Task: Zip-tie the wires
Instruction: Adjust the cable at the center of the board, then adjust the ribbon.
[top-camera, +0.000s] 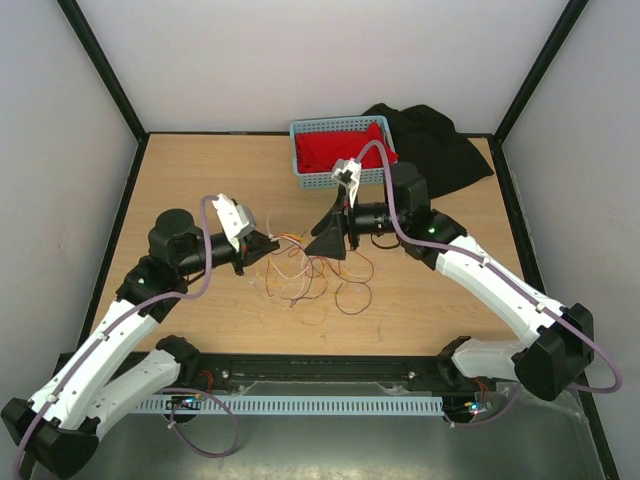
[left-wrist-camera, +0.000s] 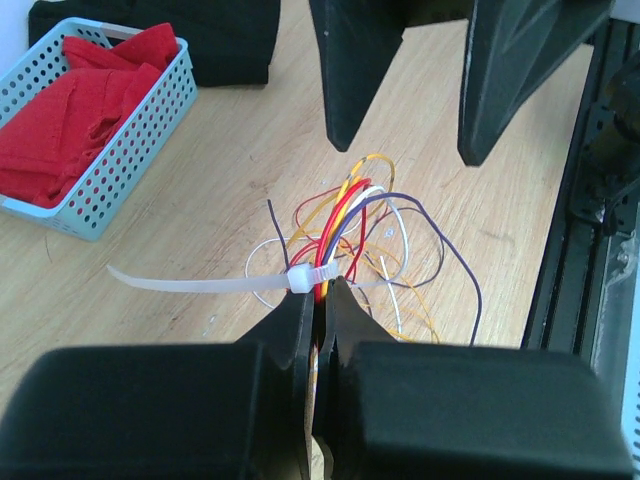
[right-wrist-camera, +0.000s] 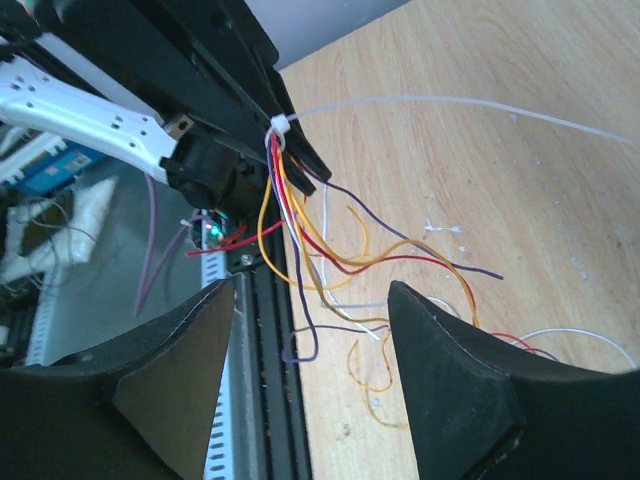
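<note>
Wires (left-wrist-camera: 345, 215) pinched in left gripper (left-wrist-camera: 322, 295), apparently just beside zip tie (left-wrist-camera: 200, 286) — unreadable from above; right gripper (right-wrist-camera: 312, 290) spread.

Left claw (left-wrist-camera: 322, 290) pinched closed — right claw (right-wrist-camera: 312, 292) spread wide.

Occluded and cropped items
Left wrist view: the wires (left-wrist-camera: 352, 205) disappear between the fingers of the closed left pincer (left-wrist-camera: 320, 288), just below the zip tie (left-wrist-camera: 200, 286) head. The blue basket (left-wrist-camera: 130, 165) is cropped at the left edge. Right wrist view: the zip tie tail exits the right edge. Top view: the zip tie is small but discernible.
</note>
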